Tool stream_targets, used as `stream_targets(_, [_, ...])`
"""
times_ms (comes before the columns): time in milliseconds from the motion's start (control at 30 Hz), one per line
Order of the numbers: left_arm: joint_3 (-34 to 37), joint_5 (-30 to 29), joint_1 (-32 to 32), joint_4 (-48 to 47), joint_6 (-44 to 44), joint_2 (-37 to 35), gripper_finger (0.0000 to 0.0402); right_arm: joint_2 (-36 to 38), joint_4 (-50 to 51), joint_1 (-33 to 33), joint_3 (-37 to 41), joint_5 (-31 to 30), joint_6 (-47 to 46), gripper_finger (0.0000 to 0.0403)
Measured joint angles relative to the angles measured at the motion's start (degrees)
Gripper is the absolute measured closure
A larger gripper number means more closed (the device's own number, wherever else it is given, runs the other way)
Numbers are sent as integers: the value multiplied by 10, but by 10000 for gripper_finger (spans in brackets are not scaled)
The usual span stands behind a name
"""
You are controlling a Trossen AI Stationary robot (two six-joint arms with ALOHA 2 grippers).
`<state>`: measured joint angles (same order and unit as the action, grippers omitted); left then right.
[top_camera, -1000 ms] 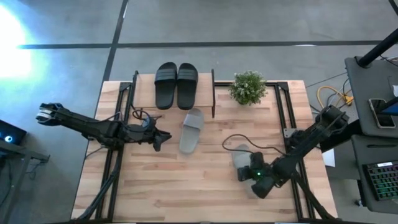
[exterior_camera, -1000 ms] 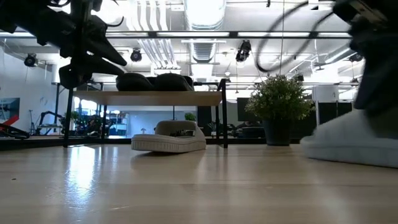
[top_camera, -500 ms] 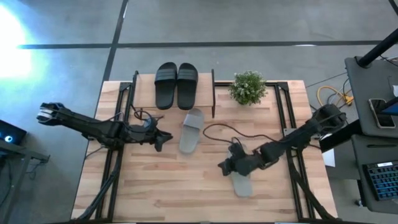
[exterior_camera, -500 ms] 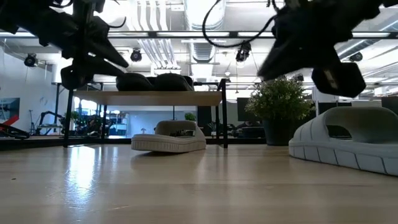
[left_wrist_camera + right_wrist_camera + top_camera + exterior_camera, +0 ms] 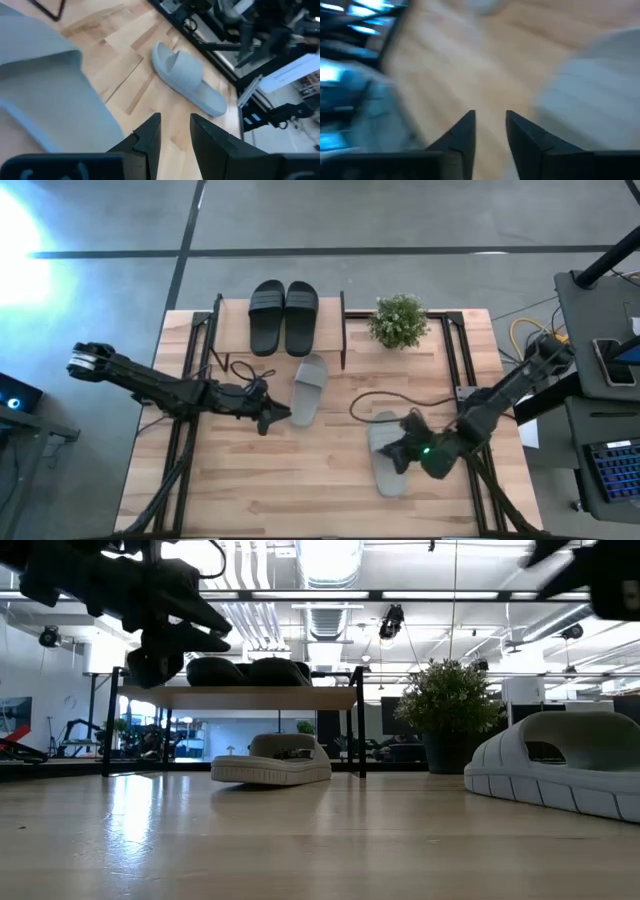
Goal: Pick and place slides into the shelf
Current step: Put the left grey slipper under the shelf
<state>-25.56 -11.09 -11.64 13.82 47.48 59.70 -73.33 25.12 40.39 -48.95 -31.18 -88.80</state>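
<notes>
While the bench (image 5: pixel 330 480) carries everything, the shelf (image 5: pixel 282 315) stands at its far edge, well ahead of both sets of jaws, with the black pair of slides (image 5: pixel 283 315) already side by side on its top board; I judge that half the job is done, and the lower level is presumably meant for the grey ones. A potted plant (image 5: pixel 399 320) sits just beside the shelf, clear of the work.

One grey slide (image 5: pixel 307 388) lies on the bench in front of the shelf, its toe end toward the rack. The left gripper (image 5: pixel 272 416) hovers just beside its near end, jaws parted a little and holding nothing, probably lining up for a grasp on that sandal.

The other grey slide (image 5: pixel 387 452) lies farther from the shelf. The right gripper (image 5: pixel 400 455) hangs right beside it, jaws likewise parted slightly and empty, the sandal resting flat on the wood rather than held.
</notes>
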Motion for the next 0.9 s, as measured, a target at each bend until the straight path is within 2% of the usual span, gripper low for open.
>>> stream_targets(167, [0,6,0,28,-4,16,313,10,307,12,-23,46,-66,380])
stream_targets(267, [0,8,-1,27,-2,14,313,11,383,6,-25,81,-41,390])
stream_targets(333, [0,13,0,30,-1,6,313,9,386,1,-15,111,0,393])
stream_targets(500, [0,14,0,29,-1,-20,313,-15,312,-21,34,185,81,394])
stream_targets(600, [0,12,0,27,-3,-33,313,-51,264,-49,50,185,97,394])
stream_targets(700, [1,1,0,29,-3,-39,313,-93,233,-84,50,158,118,394])
stream_targets(767, [2,0,0,27,-3,-42,313,-117,160,-110,49,163,185,394])
stream_targets(833, [2,0,0,29,-2,-42,313,-139,41,-134,49,201,272,394])
stream_targets(900, [3,0,0,27,0,-43,313,-166,-58,-152,44,220,317,394])
